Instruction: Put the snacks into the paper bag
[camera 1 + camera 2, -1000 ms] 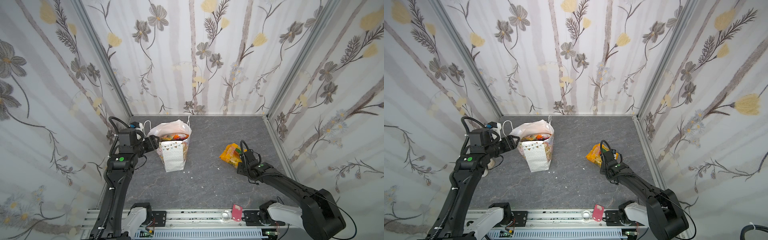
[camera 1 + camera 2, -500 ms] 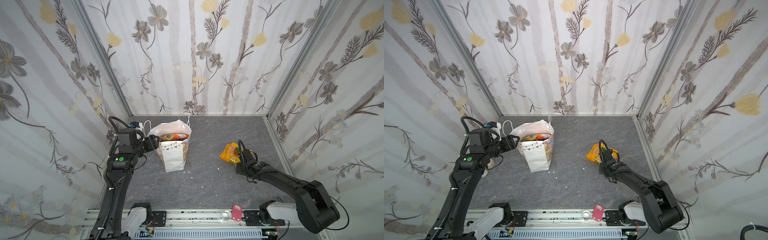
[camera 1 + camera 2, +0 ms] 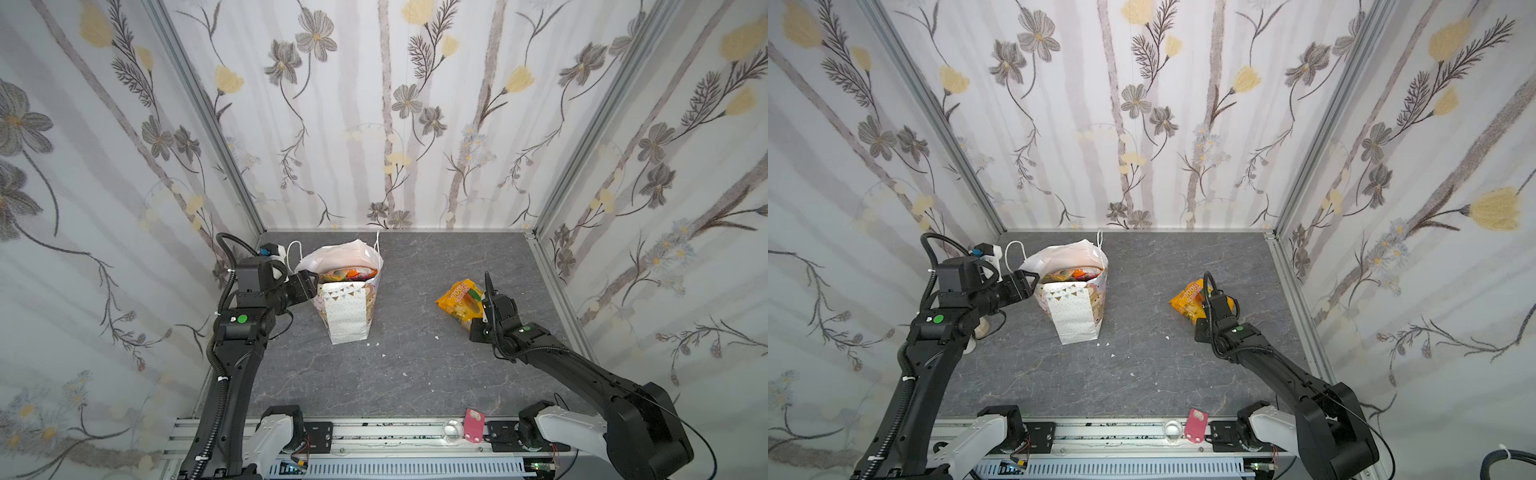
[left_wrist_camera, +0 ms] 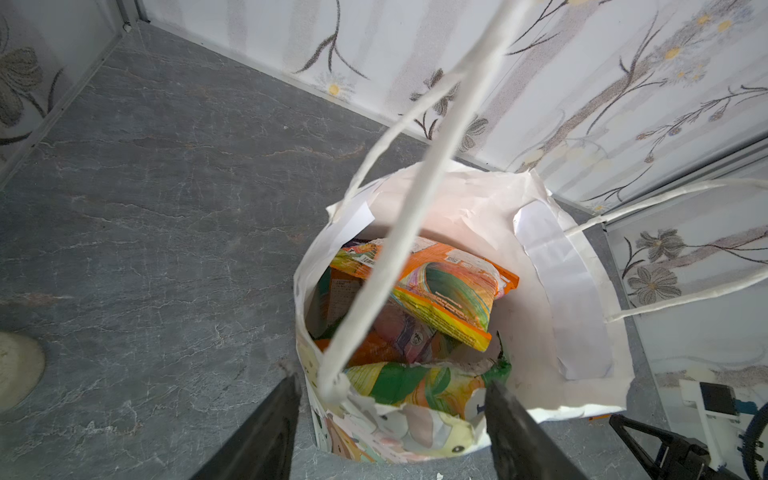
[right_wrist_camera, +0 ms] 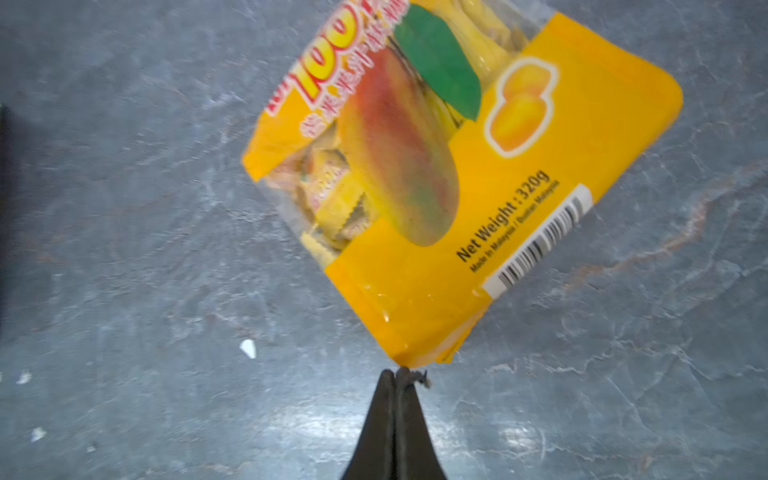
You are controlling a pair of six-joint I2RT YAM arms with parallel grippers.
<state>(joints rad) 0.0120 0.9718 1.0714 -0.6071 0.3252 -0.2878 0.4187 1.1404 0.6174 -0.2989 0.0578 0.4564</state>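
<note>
The white paper bag (image 3: 347, 316) (image 3: 1077, 316) stands upright at the left, its mouth (image 4: 573, 291) wide open. Several snacks (image 4: 449, 291) (image 3: 349, 273) lie inside it, orange and green ones on top. My left gripper (image 3: 309, 284) (image 4: 390, 395) is open, its fingers (image 4: 282, 415) closely flanking the bag's narrow end. One yellow-orange snack packet (image 3: 461, 301) (image 3: 1187, 301) (image 5: 478, 187) lies on the floor at the right. My right gripper (image 5: 395, 374) (image 3: 478, 326) is shut, its tips touching that packet's near corner. No film shows between them.
Small white scraps (image 3: 376, 344) dot the grey floor near the bag. A pink tag (image 3: 473, 430) and a clear disc (image 3: 453, 430) sit on the front rail. A white camera housing sits on my left wrist. Papered walls enclose three sides.
My right gripper has gone from open to shut at the yellow-orange packet's near corner, with a slight shift of the wrist. The left arm and the bag have not moved.
</note>
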